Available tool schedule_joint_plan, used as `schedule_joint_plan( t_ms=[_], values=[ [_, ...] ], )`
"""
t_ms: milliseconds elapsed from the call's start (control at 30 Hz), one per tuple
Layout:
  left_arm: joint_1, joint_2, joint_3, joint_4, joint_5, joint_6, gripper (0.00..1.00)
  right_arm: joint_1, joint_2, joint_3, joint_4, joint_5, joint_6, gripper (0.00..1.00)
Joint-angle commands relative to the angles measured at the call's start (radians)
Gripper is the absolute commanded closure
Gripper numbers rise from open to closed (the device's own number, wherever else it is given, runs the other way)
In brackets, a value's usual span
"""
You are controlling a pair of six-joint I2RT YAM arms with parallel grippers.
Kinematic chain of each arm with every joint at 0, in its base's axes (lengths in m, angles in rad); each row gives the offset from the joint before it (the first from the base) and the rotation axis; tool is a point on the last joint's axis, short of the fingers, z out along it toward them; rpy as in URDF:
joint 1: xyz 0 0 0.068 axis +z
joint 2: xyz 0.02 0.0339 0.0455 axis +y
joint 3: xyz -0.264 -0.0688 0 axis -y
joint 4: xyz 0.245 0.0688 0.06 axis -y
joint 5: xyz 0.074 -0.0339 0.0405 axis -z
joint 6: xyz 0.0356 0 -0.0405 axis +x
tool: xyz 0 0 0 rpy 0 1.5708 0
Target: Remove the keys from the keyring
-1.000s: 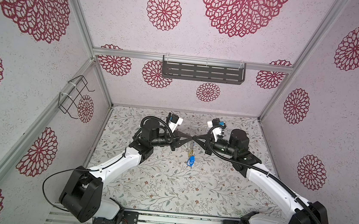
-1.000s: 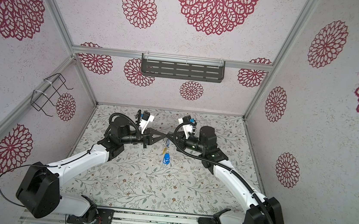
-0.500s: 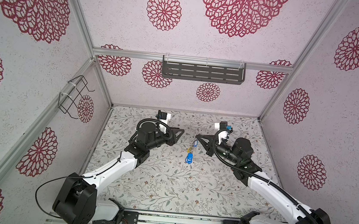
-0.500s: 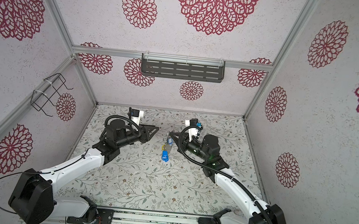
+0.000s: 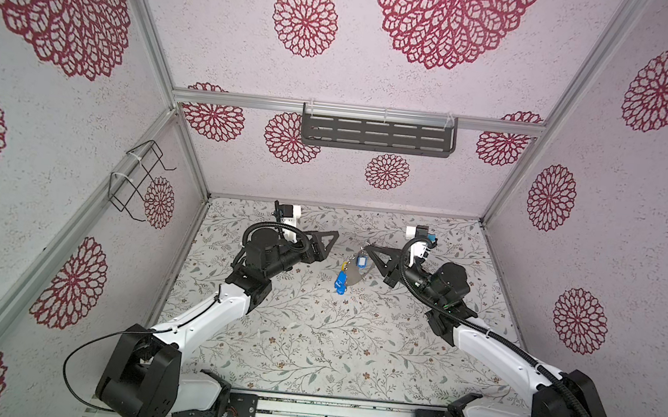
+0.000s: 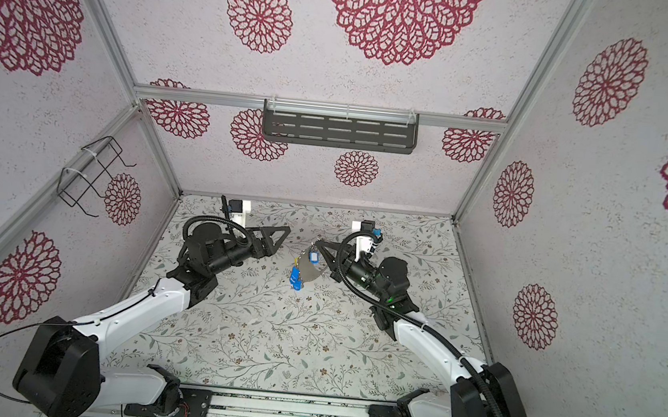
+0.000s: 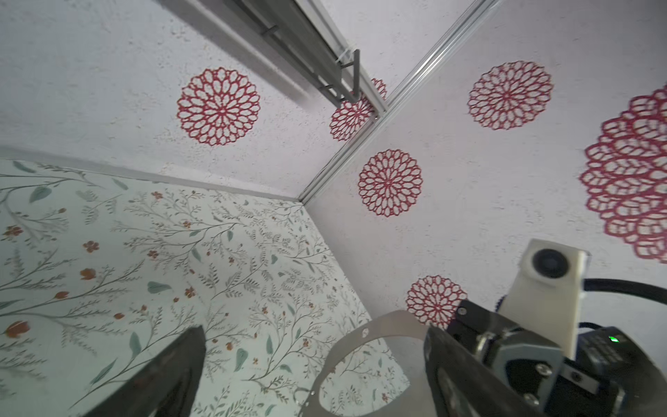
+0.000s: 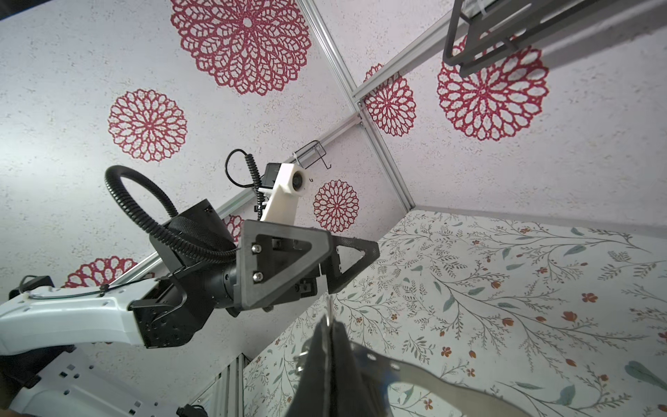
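In both top views the grey keyring (image 5: 355,278) (image 6: 310,275) hangs tilted above the table, with blue-tagged keys (image 5: 341,283) (image 6: 296,279) dangling at its lower left. My right gripper (image 5: 367,246) (image 8: 329,325) is shut on a thin silver piece at the bunch's top, apparently a key; the keyring (image 8: 430,376) spreads out beside its fingers. My left gripper (image 5: 331,240) (image 7: 314,330) stands open and empty to the left, a short gap from the bunch. The left wrist view shows the keyring's rim (image 7: 388,324) beyond the open jaws, touching neither finger.
A dark slotted shelf (image 5: 377,136) hangs on the back wall. A black wire rack (image 5: 134,182) is fixed to the left wall. The arms' base rail (image 5: 325,409) runs along the table's front edge.
Both grippers met at the bunch a second ago. My left gripper has let go, opened wide and drawn back left. My right gripper has shifted right, still holding the bunch.
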Motion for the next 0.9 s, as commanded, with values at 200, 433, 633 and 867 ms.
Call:
schedule_joint_plan(
  t_ms=[200, 433, 633, 867],
  values=[
    [0.006, 0.022, 0.016, 0.149, 0.076, -0.027, 0.28, -0.004, -0.005, 0.021, 0.162, -0.012, 0.045, 1.0],
    [-0.008, 0.17, 0.024, 0.52, 0.14, -0.28, 0.63, -0.007, 0.063, 0.012, 0.383, 0.01, 0.148, 1.0],
    [-0.031, 0.145, 0.002, 0.506, 0.093, -0.257, 0.5, -0.007, 0.146, 0.044, 0.517, 0.013, 0.232, 1.0],
    [-0.075, 0.141, -0.021, 0.569, 0.042, -0.266, 0.48, -0.007, 0.244, 0.046, 0.685, 0.071, 0.336, 1.0]
  ],
)
